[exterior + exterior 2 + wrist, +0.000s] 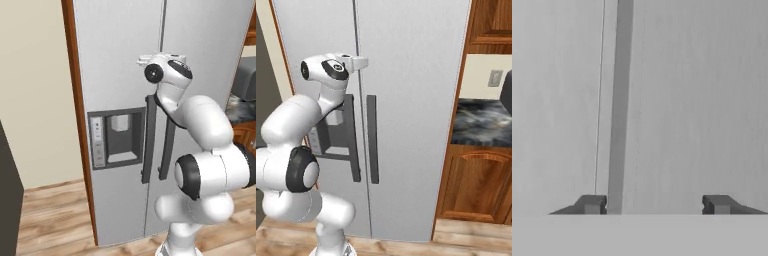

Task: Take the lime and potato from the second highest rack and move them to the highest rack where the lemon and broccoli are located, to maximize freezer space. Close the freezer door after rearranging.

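A: How is the arm standing against the freezer door [117,100]?
B: It rises folded, elbow back, with the wrist level and the hand pushed forward at the upper part of the door, above its dispenser panel [116,137]. The gripper [656,204] faces flat silver door surface head-on.

A: And the fingers?
B: Spread wide, with nothing between them. In the hand view the dark gap between the doors runs up just inside one fingertip.

A: Where does the freezer door sit?
B: Closed, flush with the plain silver door [411,100] next to it. Its long dark handle [148,140] hangs beside the dispenser panel, below the hand; the other door's handle [372,139] runs parallel just across the seam.

A: Anything else around the freezer door?
B: A wooden side panel [80,125] borders its outer edge, with a beige wall beyond. Past the plain door stands a wooden cabinet [476,182] with a dark counter [483,122]. The arm's own forearm covers part of the handles from the left base view.
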